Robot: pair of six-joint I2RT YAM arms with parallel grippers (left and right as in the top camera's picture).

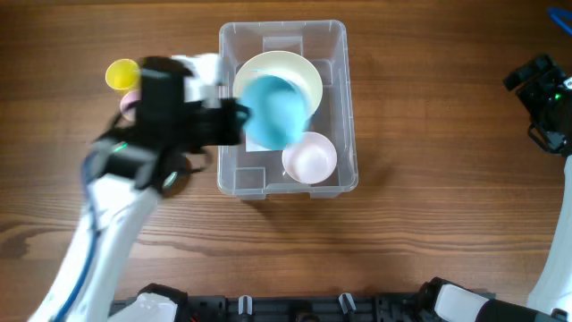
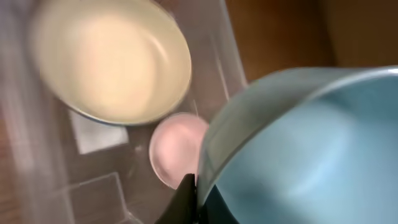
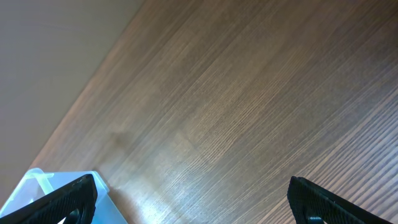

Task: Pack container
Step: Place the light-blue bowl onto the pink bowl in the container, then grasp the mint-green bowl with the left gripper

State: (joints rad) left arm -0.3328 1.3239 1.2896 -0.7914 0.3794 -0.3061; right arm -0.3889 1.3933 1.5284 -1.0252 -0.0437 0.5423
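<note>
The clear plastic container (image 1: 340, 54) stands at the table's middle back. Inside it lie a cream bowl (image 1: 299, 72) at the far end and a pink bowl (image 1: 310, 156) at the near right. My left gripper (image 1: 239, 116) is shut on the rim of a light blue bowl (image 1: 277, 112) and holds it tilted above the container. In the left wrist view the blue bowl (image 2: 311, 149) fills the right side, pinched between the fingers (image 2: 196, 199), with the cream bowl (image 2: 112, 59) and pink bowl (image 2: 174, 149) below. My right gripper (image 1: 545, 98) is open and empty at the far right.
A yellow cup (image 1: 121, 74) and a pink cup (image 1: 130, 105) stand left of the container, partly behind my left arm. The right wrist view shows bare wood (image 3: 236, 106) and a corner of another box (image 3: 37, 186).
</note>
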